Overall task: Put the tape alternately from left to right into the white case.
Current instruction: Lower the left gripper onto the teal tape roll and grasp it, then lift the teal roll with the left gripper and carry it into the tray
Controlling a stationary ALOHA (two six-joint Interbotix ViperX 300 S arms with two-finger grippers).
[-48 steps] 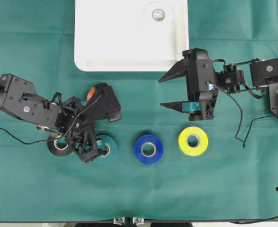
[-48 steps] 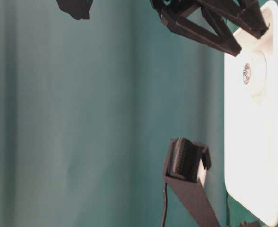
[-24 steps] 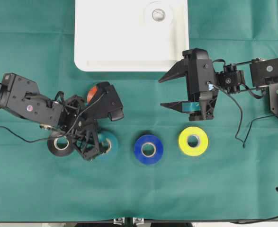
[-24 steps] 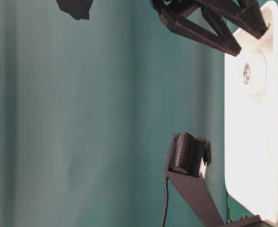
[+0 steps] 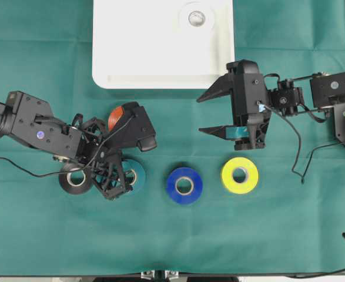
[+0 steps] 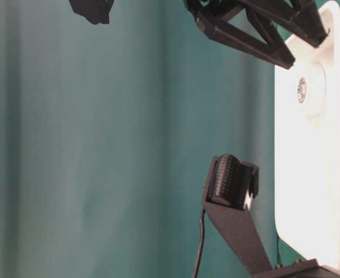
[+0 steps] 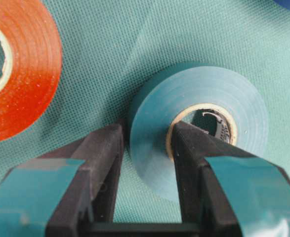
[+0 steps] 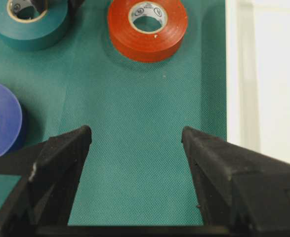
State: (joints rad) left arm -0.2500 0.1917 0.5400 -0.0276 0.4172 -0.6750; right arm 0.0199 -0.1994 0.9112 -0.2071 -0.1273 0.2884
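My left gripper is shut on the teal tape. One finger sits inside its pale core and the other against its outer wall, and the roll lies on the cloth. The red-orange tape and the black tape lie beside that gripper. The blue tape and yellow tape lie further right. A white tape lies in the white case. My right gripper hovers open and empty below the case's right corner, over bare cloth.
A green cloth covers the table. The right wrist view shows the case's rim at the right, with the red-orange roll, teal roll and blue roll ahead. A cable trails from the left arm.
My left gripper's jaws have closed from wide apart onto the teal roll's wall, and its arm has edged slightly right. The right arm has not moved.
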